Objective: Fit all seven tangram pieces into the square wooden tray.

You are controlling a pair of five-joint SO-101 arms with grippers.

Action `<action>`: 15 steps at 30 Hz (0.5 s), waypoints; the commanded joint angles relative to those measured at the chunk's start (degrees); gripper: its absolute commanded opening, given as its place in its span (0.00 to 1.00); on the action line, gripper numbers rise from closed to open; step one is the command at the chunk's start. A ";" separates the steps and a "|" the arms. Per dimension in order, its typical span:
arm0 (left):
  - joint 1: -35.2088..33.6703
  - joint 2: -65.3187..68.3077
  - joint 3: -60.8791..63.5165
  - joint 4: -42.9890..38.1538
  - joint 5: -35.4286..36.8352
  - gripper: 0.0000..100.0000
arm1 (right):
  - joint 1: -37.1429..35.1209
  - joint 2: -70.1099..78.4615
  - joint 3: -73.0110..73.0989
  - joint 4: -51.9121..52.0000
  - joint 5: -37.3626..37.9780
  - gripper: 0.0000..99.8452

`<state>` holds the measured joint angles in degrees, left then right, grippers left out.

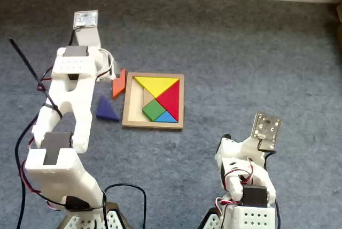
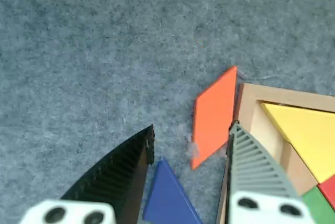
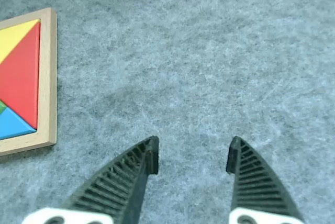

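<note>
1. Left jaws (image 2: pixel 191 130): open. In the left wrist view the black finger stands at lower centre-left and the grey finger at lower centre-right, the grey one overlapping the tray's wooden rim (image 2: pixel 246 103).

2. Blue triangle (image 2: pixel 170 198): lies closest to the camera, low in that frame between the finger roots, flat on the grey tabletop (image 2: pixel 94 41). In the high view it sits left of the tray's lower-left corner, apart from the rim.

3. Orange parallelogram (image 2: pixel 213 116): lies just ahead of the fingertips, in the gap between them.
   - Long axis: from frame centre toward upper right, close to the line in which the jaws point. Closing would therefore likely bear on its narrow width.
   - Its far corner is at the rim; contact cannot be confirmed.
   - High view: the piece (image 1: pixel 118 83) runs nearly parallel to the tray's left side, just outside it.

4. Square wooden tray (image 1: pixel 153 125): centre of the high view. It holds a yellow triangle (image 1: pixel 156 84), a red triangle (image 1: pixel 170 100), a green piece (image 1: pixel 153 110) and a light blue triangle (image 1: pixel 166 116). Bare wood remains along its left side.

5. Left arm (image 1: pixel 75 95): the nearer arm to both loose pieces.

6. Right jaws (image 3: pixel 193 141): open over bare tabletop, well apart from the tray, lower right in the high view.
</note>
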<state>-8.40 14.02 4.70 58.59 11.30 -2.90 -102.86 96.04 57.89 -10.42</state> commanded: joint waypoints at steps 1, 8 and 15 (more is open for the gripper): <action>-0.57 -3.03 0.84 -4.04 -0.70 0.23 | 0.57 0.40 7.25 0.04 -0.53 0.22; -0.57 6.02 -4.53 -5.10 -0.70 0.23 | 0.57 0.40 7.25 0.04 -0.53 0.22; -0.66 20.00 -22.37 6.59 -0.79 0.23 | 0.57 0.40 7.25 0.04 -0.53 0.22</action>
<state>-8.48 31.43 -9.36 60.79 10.86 -2.90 -102.86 96.04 57.89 -10.42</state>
